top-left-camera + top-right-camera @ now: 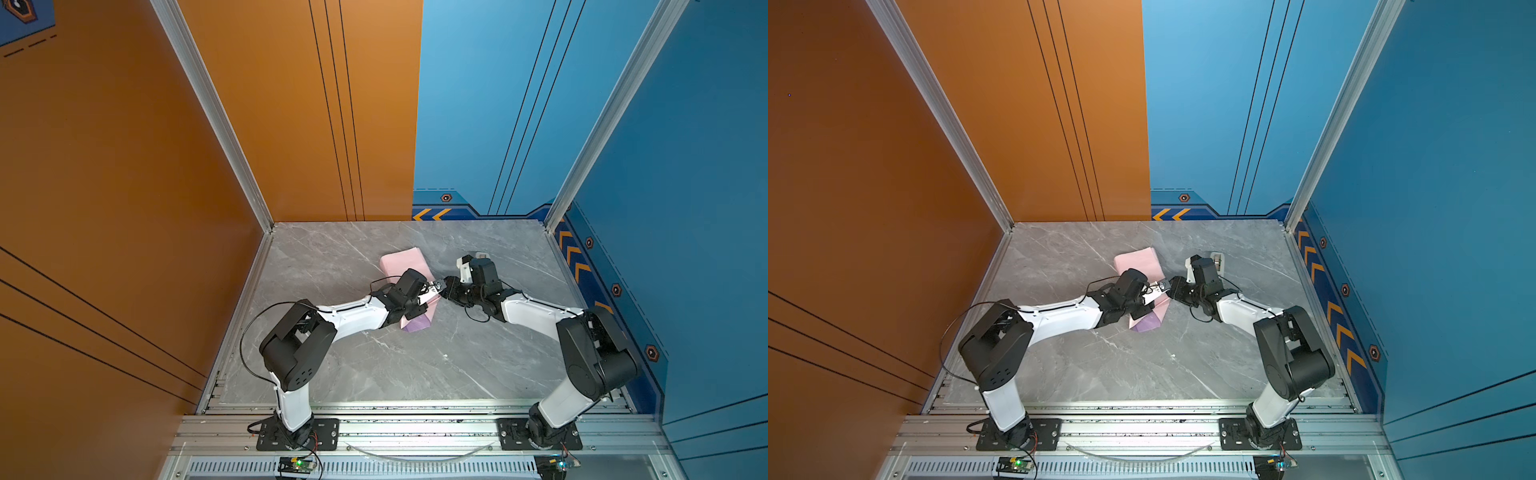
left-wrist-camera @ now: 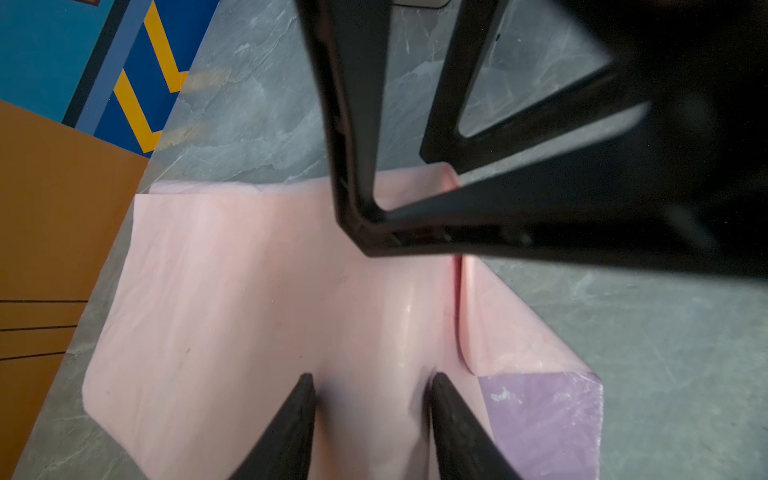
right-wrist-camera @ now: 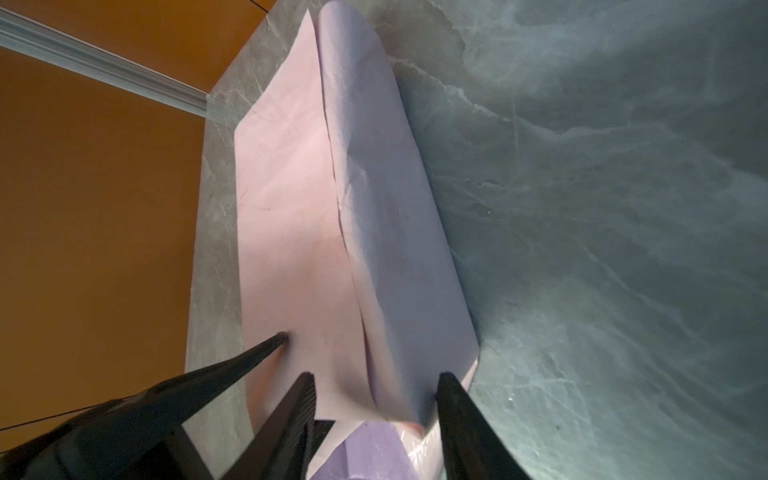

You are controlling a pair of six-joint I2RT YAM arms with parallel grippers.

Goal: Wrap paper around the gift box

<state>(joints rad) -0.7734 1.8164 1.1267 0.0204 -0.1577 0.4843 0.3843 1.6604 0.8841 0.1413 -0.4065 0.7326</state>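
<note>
Found the left gripper (image 2: 370, 378) with jaws apart, both black fingers (image 2: 291, 428) set tip-down on the pale pink face of the paper (image 2: 249, 291), a smooth ridge of sheet between them and nothing clamped. Found the right gripper (image 3: 374, 376) parted likewise, straddling the end of a loose flap curled over between its fingers (image 3: 461, 419), unpinched. Saw one left fingertip (image 3: 278, 338) touching the pink face just beside that flap. Noted in both top views the two grippers meeting nose to nose over the right edge of the folded sheet, the left arm reaching in from the near left and the right arm from the near right. Saw the paper (image 1: 401, 262) (image 1: 1138, 261) lying folded into a long strip around the middle of the grey marble table (image 1: 374, 365), pink side up toward the far end, with a lilac corner (image 1: 415, 325) showing at the near end below the left wrist. Could not see the gift box in any view; probably hidden under the folded sheet beneath the grippers. Spotted a small beige tape dispenser (image 1: 478, 254) on the table just beyond the right wrist, toward the far right, apart from the paper.
</note>
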